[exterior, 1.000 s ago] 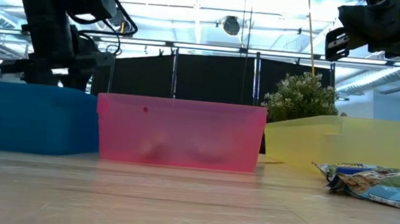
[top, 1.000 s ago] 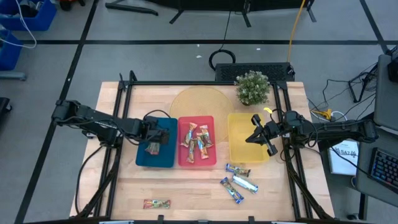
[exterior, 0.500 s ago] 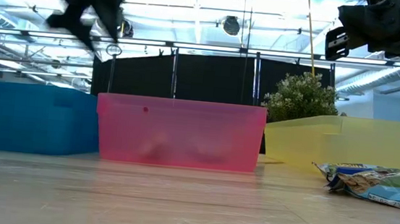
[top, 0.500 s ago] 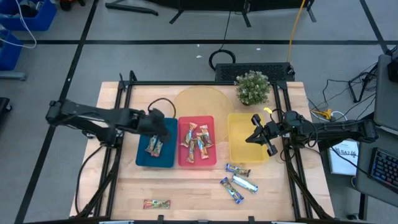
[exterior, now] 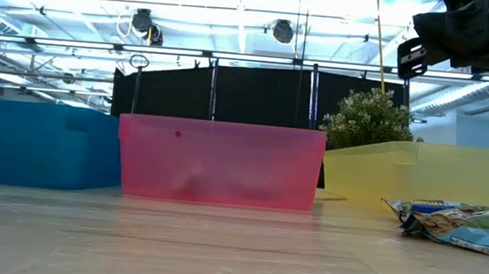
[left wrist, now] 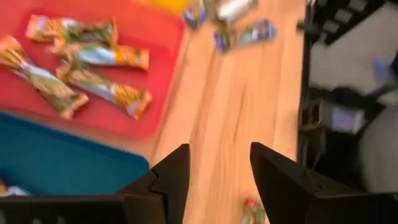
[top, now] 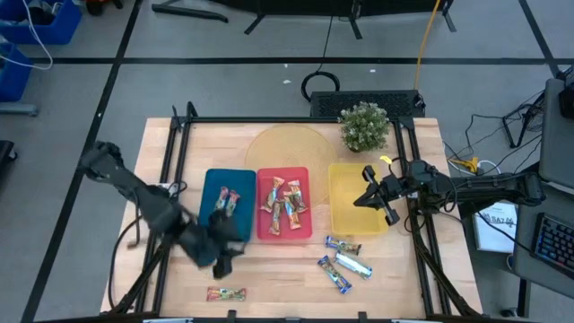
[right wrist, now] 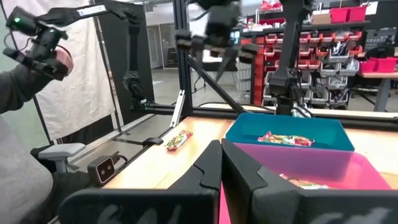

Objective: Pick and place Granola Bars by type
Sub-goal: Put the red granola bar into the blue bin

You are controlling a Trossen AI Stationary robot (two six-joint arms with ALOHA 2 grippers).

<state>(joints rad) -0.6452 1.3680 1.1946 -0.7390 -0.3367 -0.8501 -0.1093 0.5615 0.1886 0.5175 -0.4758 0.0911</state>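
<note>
Your left gripper (top: pixel 221 260) is hovering with fingers apart and nothing between them, just before the blue tray (top: pixel 208 229). Your right gripper (top: pixel 369 199) is waiting pressed together over the yellow tray (top: pixel 345 224).

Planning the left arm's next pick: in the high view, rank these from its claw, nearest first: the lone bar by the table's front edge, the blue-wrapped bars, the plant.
From the left claw:
1. Lone bar, just in front.
2. Blue-wrapped bars, to its right.
3. Plant, far back right corner.

Left gripper (top: pixel 221 257) off blue tray (top: pixel 208 184).
</note>
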